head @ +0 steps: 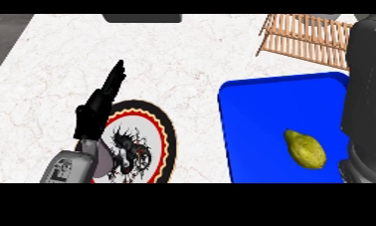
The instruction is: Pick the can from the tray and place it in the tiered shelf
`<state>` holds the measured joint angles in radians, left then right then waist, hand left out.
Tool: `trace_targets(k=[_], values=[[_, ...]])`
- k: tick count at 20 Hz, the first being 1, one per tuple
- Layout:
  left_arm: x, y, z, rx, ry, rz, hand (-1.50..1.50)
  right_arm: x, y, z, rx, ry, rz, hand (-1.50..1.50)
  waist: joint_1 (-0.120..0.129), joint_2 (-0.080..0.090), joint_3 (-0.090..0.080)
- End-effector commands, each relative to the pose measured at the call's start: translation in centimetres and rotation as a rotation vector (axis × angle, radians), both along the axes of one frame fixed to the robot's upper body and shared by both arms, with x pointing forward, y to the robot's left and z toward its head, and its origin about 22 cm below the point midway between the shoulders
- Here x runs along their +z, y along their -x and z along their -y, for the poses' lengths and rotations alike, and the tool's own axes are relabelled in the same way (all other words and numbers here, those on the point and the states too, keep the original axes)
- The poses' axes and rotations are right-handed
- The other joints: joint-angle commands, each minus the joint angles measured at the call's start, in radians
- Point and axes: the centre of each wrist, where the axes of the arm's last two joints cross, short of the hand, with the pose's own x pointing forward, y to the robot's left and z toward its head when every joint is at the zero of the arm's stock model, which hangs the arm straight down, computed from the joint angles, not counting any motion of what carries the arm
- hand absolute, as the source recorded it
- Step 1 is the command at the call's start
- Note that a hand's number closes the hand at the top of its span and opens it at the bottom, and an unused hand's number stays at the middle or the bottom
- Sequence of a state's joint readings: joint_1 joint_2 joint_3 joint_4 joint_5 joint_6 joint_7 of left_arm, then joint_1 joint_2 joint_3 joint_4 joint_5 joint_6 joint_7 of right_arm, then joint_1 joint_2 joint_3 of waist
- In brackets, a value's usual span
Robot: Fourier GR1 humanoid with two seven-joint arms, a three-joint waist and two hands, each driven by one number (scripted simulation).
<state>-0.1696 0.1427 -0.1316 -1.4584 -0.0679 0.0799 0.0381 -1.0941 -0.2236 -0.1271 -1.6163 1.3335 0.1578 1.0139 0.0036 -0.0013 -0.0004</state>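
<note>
No can shows anywhere in the head view. The blue tray lies at the right and holds a yellow-green pear. The wooden tiered shelf stands at the back right. My right forearm rises along the right edge, covering the tray's right side and part of the shelf; its hand is out of the picture. My left hand rests open at the lower left, fingers straight and pointing away, above a plate's left rim.
A round plate with a black dragon design and a red and yellow rim lies at the lower left. A dark object sits at the counter's far edge. White marble counter stretches between the plate, tray and shelf.
</note>
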Motion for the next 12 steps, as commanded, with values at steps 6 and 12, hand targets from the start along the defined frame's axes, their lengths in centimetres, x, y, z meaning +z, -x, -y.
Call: trace_targets(k=[6, 12], values=[[0.0, -1.1, -2.2, -0.004, 0.000, 0.000, 0.00, -0.2, -3.6, 3.2, -0.066, 0.104, -0.009, 1.50, 0.004, 0.004, 0.000], [1.0, -1.8, -0.4, -0.005, -0.013, 0.002, 0.00, -1.9, -7.0, 4.8, -0.109, 0.163, -0.025, 1.50, 0.008, 0.005, 0.000]])
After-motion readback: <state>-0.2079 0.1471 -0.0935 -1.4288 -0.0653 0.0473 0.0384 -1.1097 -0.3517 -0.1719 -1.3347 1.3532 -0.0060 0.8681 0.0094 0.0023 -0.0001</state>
